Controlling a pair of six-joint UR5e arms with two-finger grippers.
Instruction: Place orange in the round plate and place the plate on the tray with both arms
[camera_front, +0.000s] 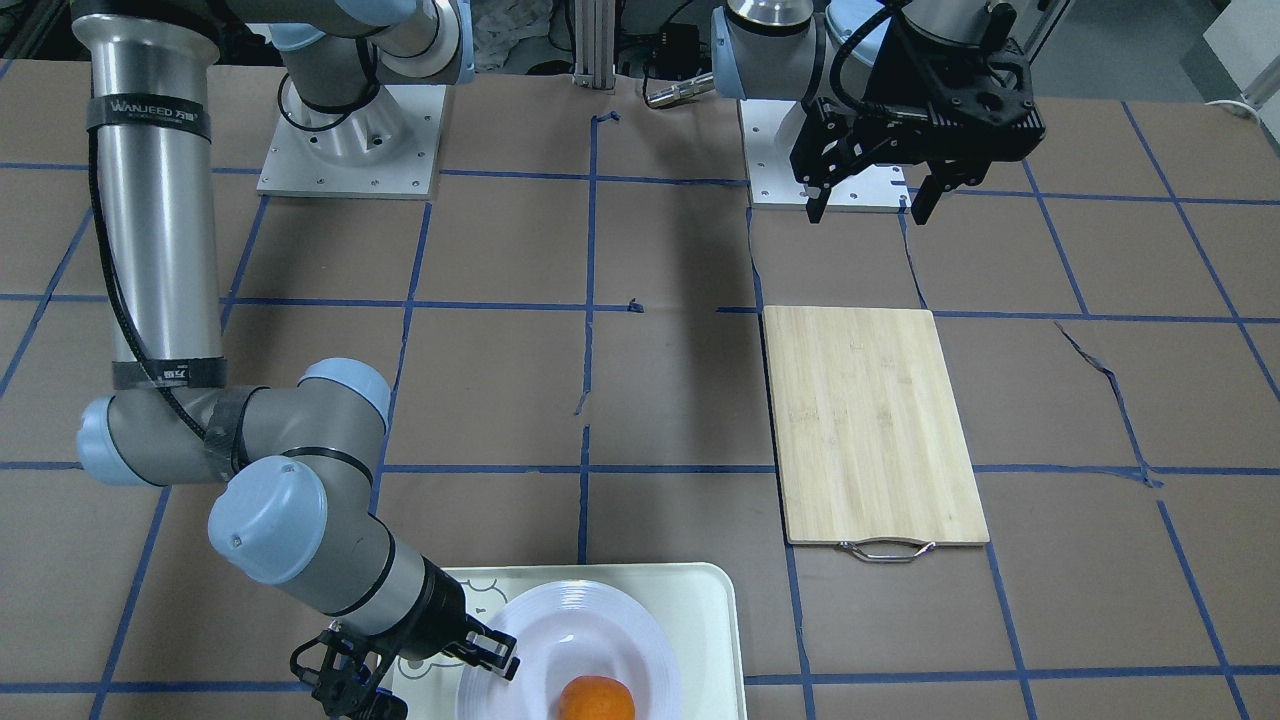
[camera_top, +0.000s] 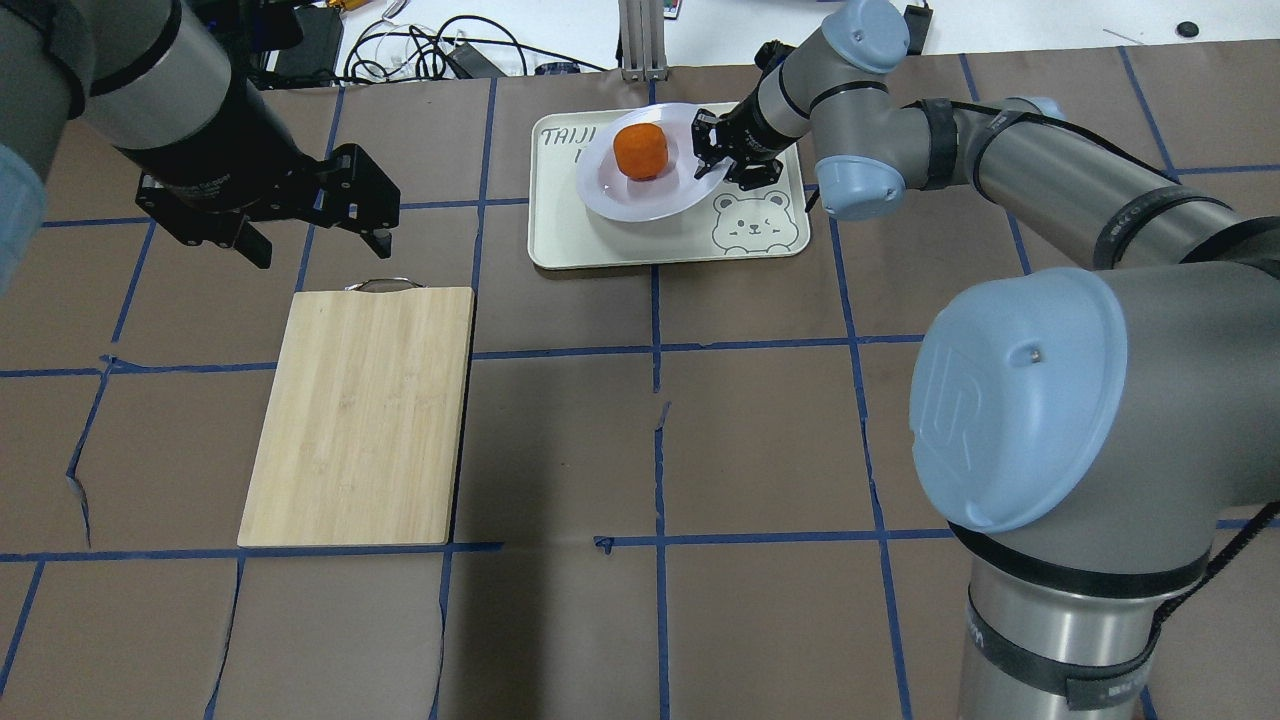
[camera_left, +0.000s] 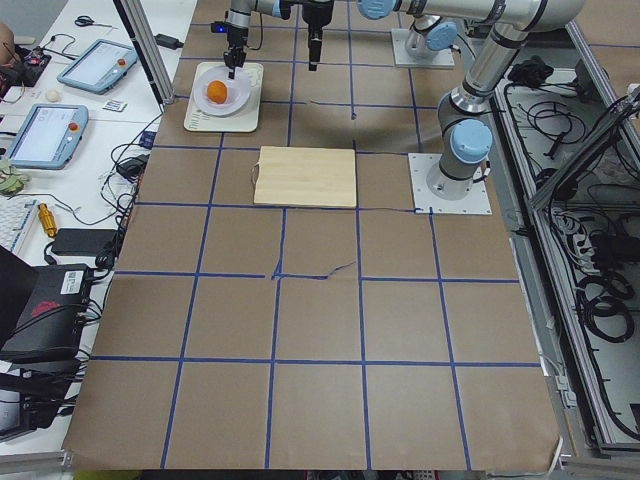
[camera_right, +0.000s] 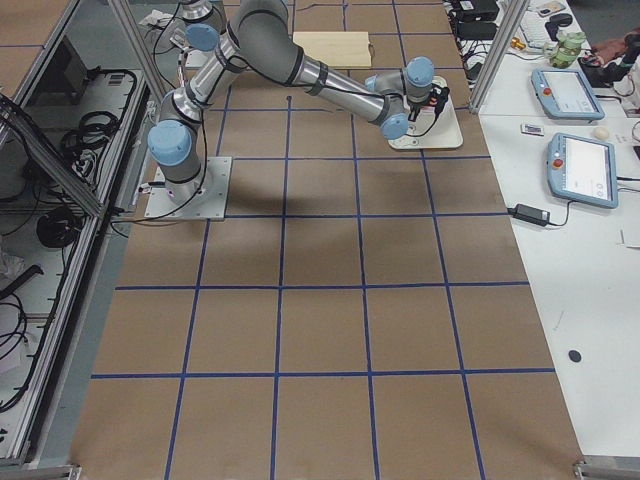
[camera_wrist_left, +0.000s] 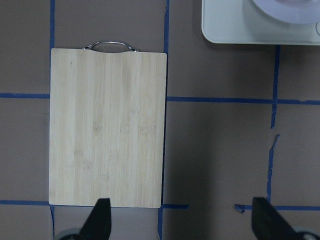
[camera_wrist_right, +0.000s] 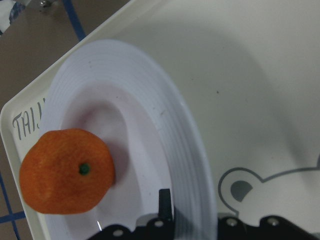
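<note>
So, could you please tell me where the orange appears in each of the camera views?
Front-facing: orange at the bottom edge, on the round plate.
Overhead: orange top centre.
Exterior left: orange top left.
Exterior right: too small and blocked to tell.
Left wrist: not in it.
Right wrist: orange lower left.
Shared landmark: the bear-face tray under the plate.

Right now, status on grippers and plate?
Left gripper open, hovering near cutting board. Right gripper shut on round plate rim. Orange in plate, over tray. Nothing blocking.
</note>
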